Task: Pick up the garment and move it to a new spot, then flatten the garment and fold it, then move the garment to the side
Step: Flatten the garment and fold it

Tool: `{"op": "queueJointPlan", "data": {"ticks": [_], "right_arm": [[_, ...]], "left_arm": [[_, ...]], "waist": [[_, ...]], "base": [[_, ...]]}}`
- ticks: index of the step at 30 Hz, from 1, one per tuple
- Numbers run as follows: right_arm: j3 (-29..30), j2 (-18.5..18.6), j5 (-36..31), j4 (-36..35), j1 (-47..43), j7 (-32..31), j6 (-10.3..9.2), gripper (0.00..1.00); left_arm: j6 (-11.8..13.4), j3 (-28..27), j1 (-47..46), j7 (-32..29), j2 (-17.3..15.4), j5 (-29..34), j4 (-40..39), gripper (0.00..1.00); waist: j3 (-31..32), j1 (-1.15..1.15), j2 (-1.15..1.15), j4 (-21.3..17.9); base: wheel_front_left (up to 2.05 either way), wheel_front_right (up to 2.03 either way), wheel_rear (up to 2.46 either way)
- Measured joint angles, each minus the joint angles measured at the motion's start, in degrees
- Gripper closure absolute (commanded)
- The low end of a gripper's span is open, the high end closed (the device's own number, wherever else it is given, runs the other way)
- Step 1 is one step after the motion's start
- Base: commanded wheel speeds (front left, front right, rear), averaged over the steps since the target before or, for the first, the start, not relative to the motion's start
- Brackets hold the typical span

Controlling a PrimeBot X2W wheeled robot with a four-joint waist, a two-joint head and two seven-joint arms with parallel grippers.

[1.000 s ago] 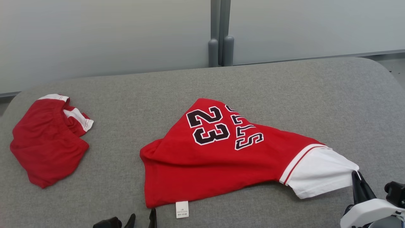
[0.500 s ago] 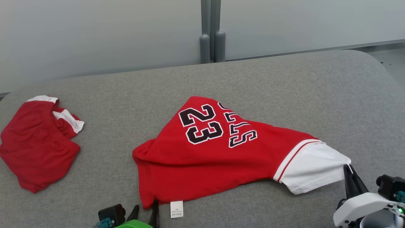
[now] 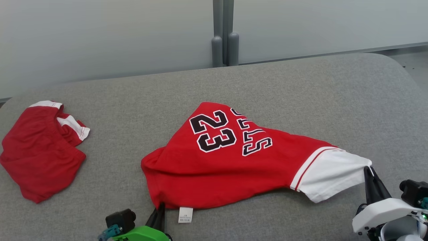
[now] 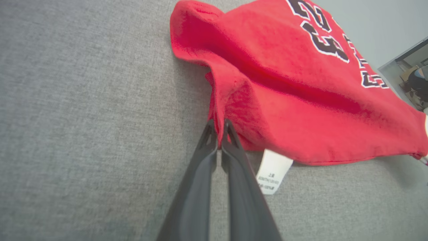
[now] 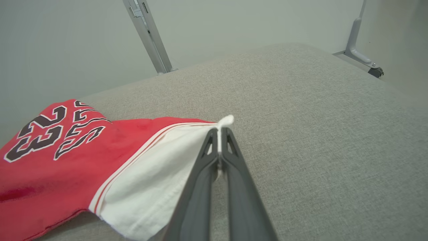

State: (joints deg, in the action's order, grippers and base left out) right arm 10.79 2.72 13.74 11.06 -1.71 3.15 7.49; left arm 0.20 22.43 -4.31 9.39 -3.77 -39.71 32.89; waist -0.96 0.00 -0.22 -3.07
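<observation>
The garment is a red jersey with a black "23" and a white sleeve, lying crumpled in the middle of the grey padded table. My left gripper is shut on the jersey's near red hem, just left of its white care label; in the left wrist view the fingertips pinch a fold of red cloth. My right gripper is shut on the tip of the white sleeve, its fingertips clamping the cloth, which is lifted a little off the table.
Red shorts with white trim lie bunched at the table's left edge. A pale partition wall with a grey post stands behind the table. The grey surface to the right and behind the jersey is bare.
My left gripper came forward to the jersey's hem and shut on it. The head camera shifted slightly. The right gripper kept its hold on the sleeve.
</observation>
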Motion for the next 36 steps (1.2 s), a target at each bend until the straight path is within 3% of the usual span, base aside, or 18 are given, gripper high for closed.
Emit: {"op": "queueJointPlan", "data": {"ticks": [6,12,25,36], "right_arm": [[0.03,0.00,0.89,-2.55,1.49,0.98,0.00,1.00],[-0.68,0.00,2.86,-8.34,3.98,1.02,0.00,1.00],[-1.97,0.01,10.03,-27.65,6.72,-2.97,0.00,1.00],[2.85,0.01,13.82,-38.84,7.76,-5.60,0.00,1.00]], "left_arm": [[-0.10,-2.00,-0.20,1.75,-0.99,-0.94,-7.48,1.00],[1.48,-3.87,-0.93,1.75,-3.12,-0.93,-18.93,1.00],[5.89,-6.55,-2.34,-2.58,-8.04,0.32,-45.03,1.00],[8.17,-4.97,-3.74,-7.00,-9.45,2.23,-56.73,1.00]], "waist": [[0.98,0.00,0.00,0.56],[2.14,0.00,0.00,1.11],[4.09,0.00,0.00,0.11],[4.07,0.00,0.00,-1.00]], "base": [[0.00,0.00,0.00],[0.00,0.00,0.00],[0.00,0.00,0.00],[0.00,0.00,0.00]]}}
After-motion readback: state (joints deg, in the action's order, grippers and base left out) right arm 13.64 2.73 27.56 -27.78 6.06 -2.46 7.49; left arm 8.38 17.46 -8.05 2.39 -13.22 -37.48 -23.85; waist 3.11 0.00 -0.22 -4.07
